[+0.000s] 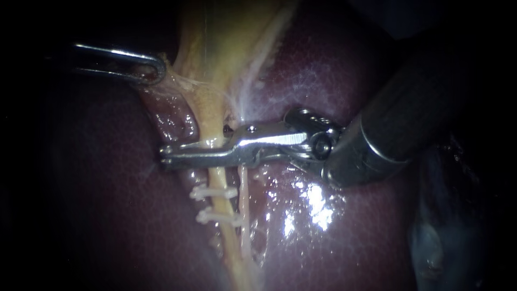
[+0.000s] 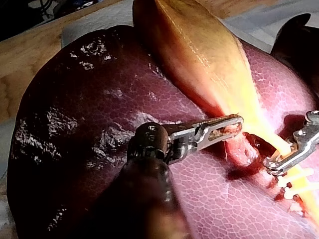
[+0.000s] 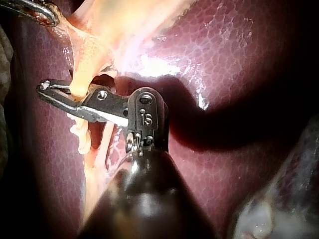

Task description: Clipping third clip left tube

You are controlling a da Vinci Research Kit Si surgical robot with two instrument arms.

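right instrument (image 1: 167, 156): jaws narrow, clamped across left tube (image 1: 218, 183) from both sides | two white clips (image 1: 212, 192) on same tube, just beside jaws on the side away from gallbladder (image 1: 226, 43) | left instrument (image 1: 153, 69): farther back, jaws closed on gallbladder edge | liver (image 1: 344, 81) underneath

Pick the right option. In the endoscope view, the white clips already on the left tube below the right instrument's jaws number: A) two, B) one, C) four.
A: two white clips lie one under the other across the left tube, just below the right instrument, whose jaws cross that tube.
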